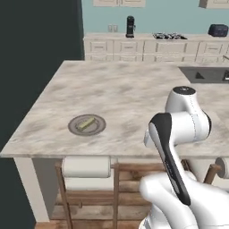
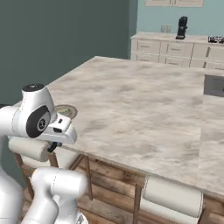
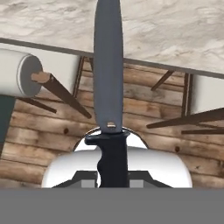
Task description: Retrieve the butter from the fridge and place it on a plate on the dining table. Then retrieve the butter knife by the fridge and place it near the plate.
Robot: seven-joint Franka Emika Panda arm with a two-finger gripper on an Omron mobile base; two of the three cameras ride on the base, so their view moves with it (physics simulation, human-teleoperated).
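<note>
The pale yellow butter lies on the round grey plate near the front left edge of the dining table. In the right base view the plate peeks out behind my arm. My gripper is shut on the dark handle of the butter knife. Its grey blade points up past the table's edge, over the wooden floor. The hand hangs above tabletop height, just in front of the table's edge, right of the plate. The fridge is out of view.
Cream stools are tucked under the table's front edge. One stool is close on the left in the hand view. A dark sink sits in the table's far right. The back counter holds a coffee machine and a toaster.
</note>
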